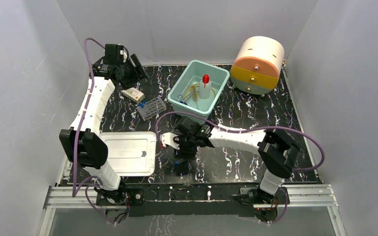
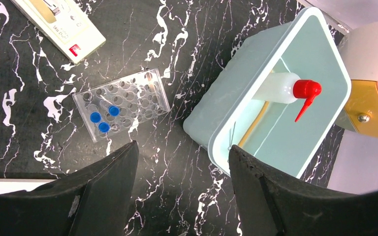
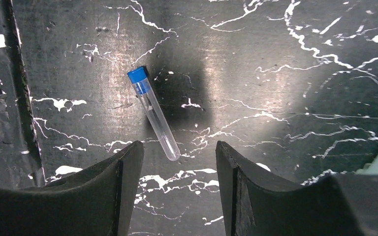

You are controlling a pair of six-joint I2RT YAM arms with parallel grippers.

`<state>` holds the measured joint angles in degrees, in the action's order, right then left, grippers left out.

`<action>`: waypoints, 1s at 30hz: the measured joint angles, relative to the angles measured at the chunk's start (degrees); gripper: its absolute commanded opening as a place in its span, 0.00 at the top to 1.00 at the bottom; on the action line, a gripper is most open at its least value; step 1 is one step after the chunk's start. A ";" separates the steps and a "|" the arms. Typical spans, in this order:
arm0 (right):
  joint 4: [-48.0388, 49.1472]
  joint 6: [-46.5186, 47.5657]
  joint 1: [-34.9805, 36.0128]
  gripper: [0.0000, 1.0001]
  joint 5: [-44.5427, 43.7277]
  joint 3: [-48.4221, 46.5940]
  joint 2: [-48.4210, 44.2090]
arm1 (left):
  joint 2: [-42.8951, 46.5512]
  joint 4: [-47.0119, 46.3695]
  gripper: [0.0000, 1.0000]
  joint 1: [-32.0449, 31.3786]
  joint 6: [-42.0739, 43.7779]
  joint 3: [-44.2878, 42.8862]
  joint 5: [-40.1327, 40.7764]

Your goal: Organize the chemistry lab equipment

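A thin blue-capped tube (image 3: 153, 119) lies flat on the black table just ahead of my right gripper (image 3: 177, 150), which is open and empty above it, near the front edge (image 1: 181, 162). The grey tube rack (image 2: 123, 103) holds three blue-capped tubes (image 2: 103, 118) and also shows in the top view (image 1: 151, 108). The red-nozzled wash bottle (image 2: 280, 88) and tan rubber tubing (image 2: 253, 125) sit in the teal bin (image 2: 226, 93). My left gripper (image 2: 182, 152) is open and empty, high above the rack and bin, at the back left (image 1: 139, 69). I cannot make out tongs or a loose cap.
A white box (image 1: 133, 95) lies behind the rack. A white tray (image 1: 128, 153) sits at the front left. A round cream and orange drawer unit (image 1: 257, 64) stands at the back right beside the teal bin (image 1: 181, 79).
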<state>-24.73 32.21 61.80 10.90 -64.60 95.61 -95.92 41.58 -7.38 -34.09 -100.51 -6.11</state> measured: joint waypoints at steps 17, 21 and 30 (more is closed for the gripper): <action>4.07 -0.90 0.00 0.51 2.36 1.68 6.34 | -0.02 -0.09 0.34 0.00 0.00 0.66 -0.87; 4.74 -0.63 0.00 0.55 2.49 2.14 6.49 | -0.02 -0.24 0.34 0.00 0.00 0.83 -1.07; 5.16 0.02 0.59 0.73 2.71 2.23 6.51 | -0.02 -0.85 0.34 0.00 -0.24 3.41 -1.84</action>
<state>-19.57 32.23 62.39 13.61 -62.37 102.13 -95.94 40.73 -7.38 -34.33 -97.10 -7.94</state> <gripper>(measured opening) 0.290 0.662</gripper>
